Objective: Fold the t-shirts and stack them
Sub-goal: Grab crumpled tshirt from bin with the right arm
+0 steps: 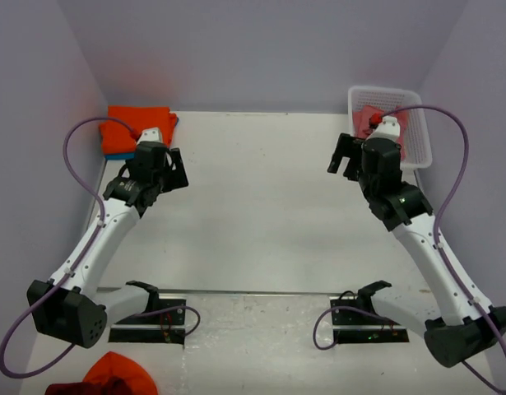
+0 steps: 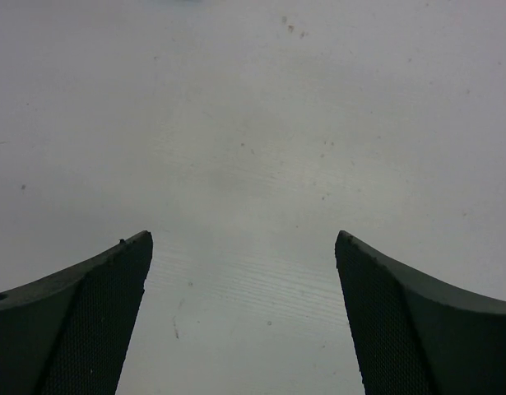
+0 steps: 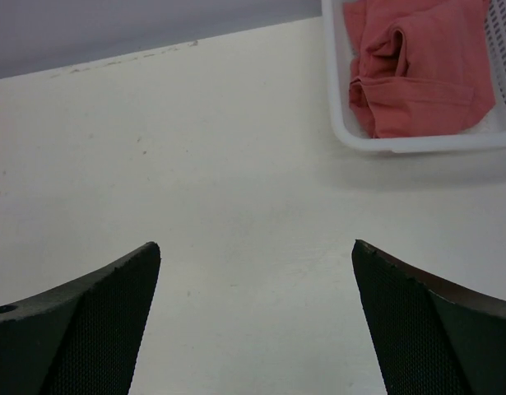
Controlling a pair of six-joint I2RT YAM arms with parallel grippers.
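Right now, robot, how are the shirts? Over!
Left pincer and right pincer open, empty. Bright orange cloth t-shirt folded, far-left corner. Salmon-red cloth t-shirt crumpled in white lattice basket. Nothing blocking.

The top external camera is looking down from above and behind both arm bases, taking in the whole table (image 1: 253, 214) from well back. The left wrist camera is peering past the left gripper (image 2: 243, 235), close to bare tabletop ahead of its fingertips. The right wrist camera is facing forward past the right gripper (image 3: 256, 243) from farther off. Ahead and to that gripper's right it is catching the basket (image 3: 401, 144) and salmon-red t-shirt (image 3: 425, 74), which the overhead view is also showing.
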